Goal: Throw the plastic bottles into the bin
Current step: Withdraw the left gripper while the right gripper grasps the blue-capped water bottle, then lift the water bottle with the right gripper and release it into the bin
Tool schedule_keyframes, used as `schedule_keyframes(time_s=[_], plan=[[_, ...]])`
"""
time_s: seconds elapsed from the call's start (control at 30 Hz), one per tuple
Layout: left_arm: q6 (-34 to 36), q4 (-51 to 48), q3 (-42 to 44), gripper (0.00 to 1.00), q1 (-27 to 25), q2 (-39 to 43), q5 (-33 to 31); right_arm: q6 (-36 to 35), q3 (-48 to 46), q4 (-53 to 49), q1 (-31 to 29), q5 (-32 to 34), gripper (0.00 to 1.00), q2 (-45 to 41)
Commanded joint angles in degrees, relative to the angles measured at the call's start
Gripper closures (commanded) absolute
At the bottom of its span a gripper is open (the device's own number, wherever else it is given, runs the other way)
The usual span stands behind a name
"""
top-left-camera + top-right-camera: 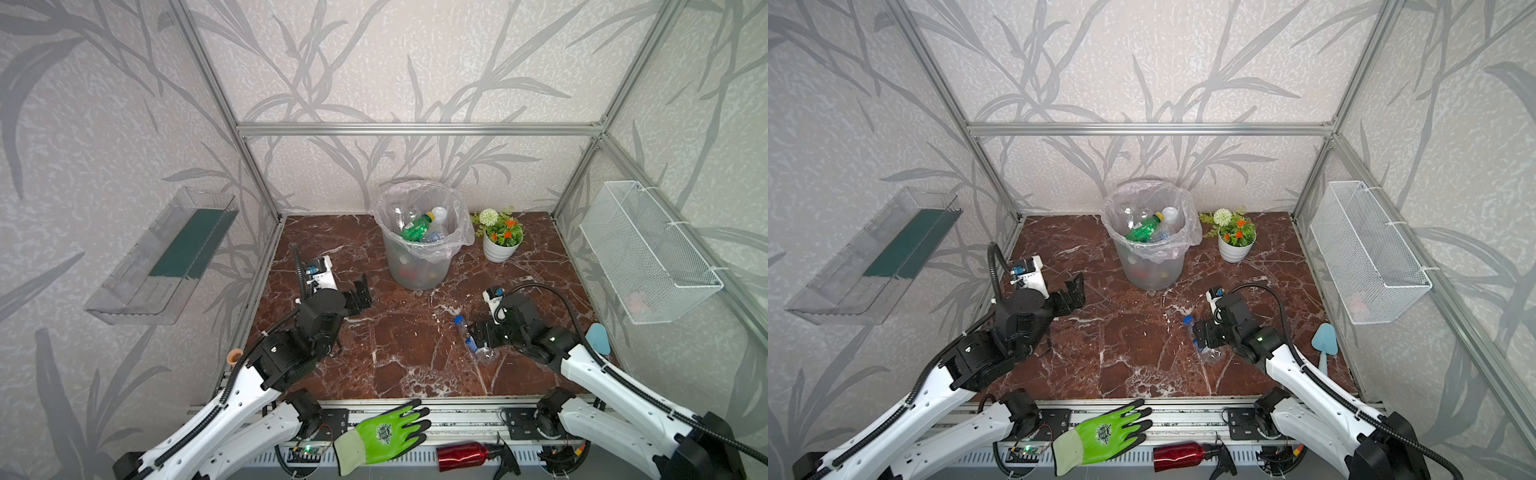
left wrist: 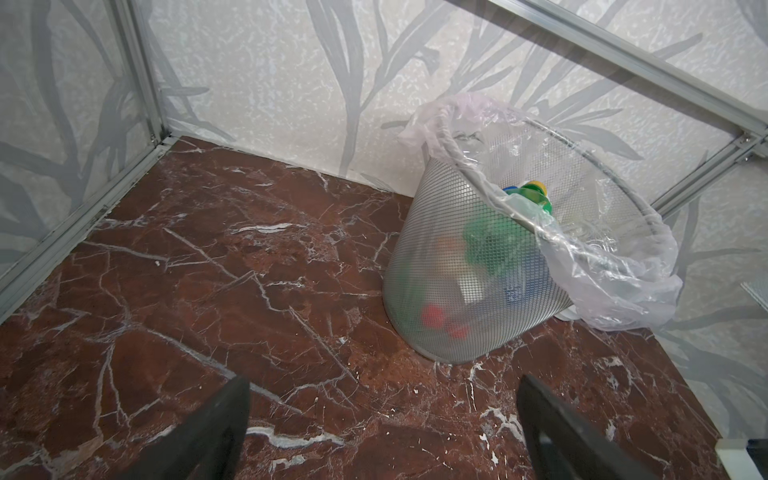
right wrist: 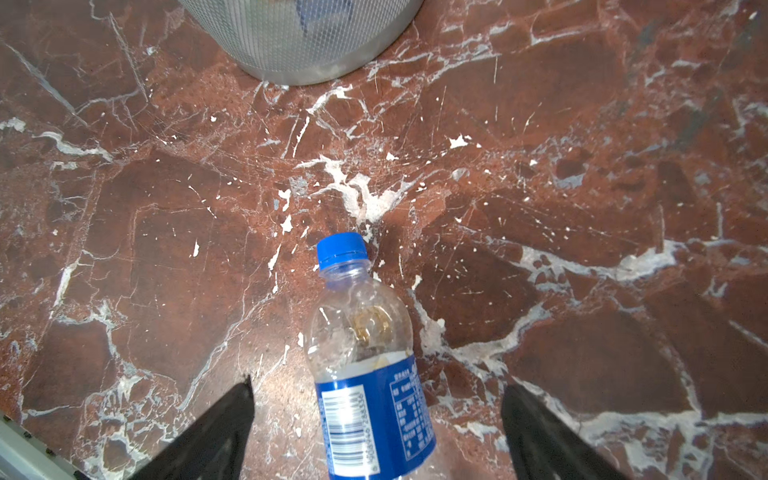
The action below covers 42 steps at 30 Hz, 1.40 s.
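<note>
Right gripper (image 3: 377, 382), open, straddles the lying bottle (image 3: 357, 324) ready to grasp; left gripper (image 2: 384, 377), open and empty, faces the bin (image 2: 436, 249).

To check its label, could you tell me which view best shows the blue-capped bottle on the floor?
The right wrist view: the bottle close up, cap and barcode sharp. Both top views show it small, partly under the right arm. The left wrist view misses it.
</note>
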State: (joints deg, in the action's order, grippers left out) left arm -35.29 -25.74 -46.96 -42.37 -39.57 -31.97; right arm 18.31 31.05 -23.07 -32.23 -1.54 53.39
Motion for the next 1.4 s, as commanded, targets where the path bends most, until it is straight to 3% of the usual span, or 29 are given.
schedule_keyframes(time_s=[0.0, 0.33, 0.57, 0.7, 0.93, 1.1, 1.23, 1.37], plan=[[-3.75, -2.37, 2.03, 0.01, 0.43, 2.16, -3.06, 3.41, -1.10, -0.68, -1.51, 0.56, 0.08, 1.80], [-5.65, -5.19, 3.45, 0.01, 0.93, 2.77, -2.62, 3.76, 0.69, 1.26, -5.54, 1.85, 0.13, 13.15], [-6.81, -5.63, 4.07, 0.01, 1.42, 3.69, -2.74, 2.19, 4.15, -0.34, -6.49, 1.98, 0.31, 18.67], [-7.33, -5.82, 4.30, 0.01, 1.71, 3.72, -2.92, 2.01, 4.37, 0.64, -6.45, 3.28, 0.43, 15.61], [-9.21, -6.20, 5.90, 0.01, 2.63, 3.43, -3.19, -0.90, 4.81, 4.80, -6.49, 9.36, 0.46, -3.39], [-10.81, -6.55, 7.86, 0.01, 4.17, 3.10, -2.45, -6.74, 10.93, 9.11, -6.27, 16.96, 0.45, -14.69], [-11.38, -6.55, 9.16, 0.01, 5.18, 2.84, -1.66, -11.70, 17.64, 17.78, -6.27, 18.69, 0.43, -14.22], [-12.69, -6.53, 10.59, 0.01, 6.11, 2.31, -0.41, -14.10, 26.02, 27.12, -6.27, 14.88, 0.41, -4.64]])
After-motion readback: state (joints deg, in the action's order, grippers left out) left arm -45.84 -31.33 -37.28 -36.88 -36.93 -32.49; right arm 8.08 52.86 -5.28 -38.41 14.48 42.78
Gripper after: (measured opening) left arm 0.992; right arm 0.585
